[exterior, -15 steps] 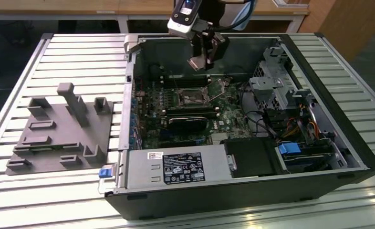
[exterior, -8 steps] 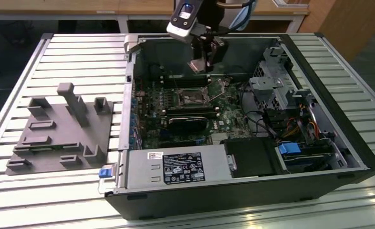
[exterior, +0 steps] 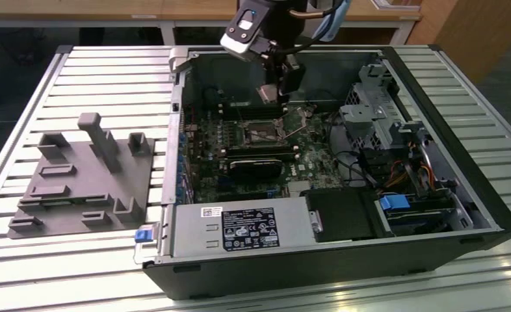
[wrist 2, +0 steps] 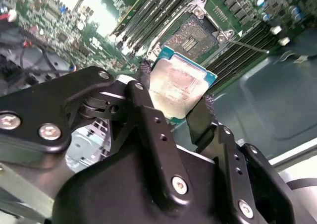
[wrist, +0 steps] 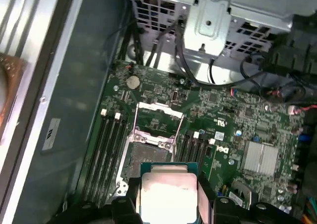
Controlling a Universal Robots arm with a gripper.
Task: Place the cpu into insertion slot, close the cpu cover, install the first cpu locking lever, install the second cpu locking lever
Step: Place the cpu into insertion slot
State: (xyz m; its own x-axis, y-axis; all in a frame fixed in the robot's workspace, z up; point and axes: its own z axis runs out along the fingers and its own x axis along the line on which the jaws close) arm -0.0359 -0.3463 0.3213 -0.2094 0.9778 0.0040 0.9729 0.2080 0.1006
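Note:
My gripper (exterior: 274, 88) hangs over the back of the open computer case, shut on the cpu (exterior: 268, 93), a small square chip with a dull silver top. Both wrist views show the cpu (wrist 2: 181, 85) (wrist: 168, 192) pinched by its edges between the black fingers (wrist 2: 148, 115), tilted and off the board. The insertion slot (wrist 2: 195, 33) (wrist: 147, 157) lies uncovered on the green motherboard (exterior: 312, 166) a short way beyond the chip. In the first wrist view the cpu cover (wrist: 157, 106), a thin metal frame, stands swung up at the slot's far side.
A grey holder block (exterior: 82, 175) sits on the slatted table at the exterior view's left. Inside the case are a black rectangular block (exterior: 255, 166), a metal drive cage (exterior: 377, 110), cables (exterior: 411, 175) and a labelled silver box (exterior: 238, 227). Memory slots (wrist: 109, 149) flank the socket.

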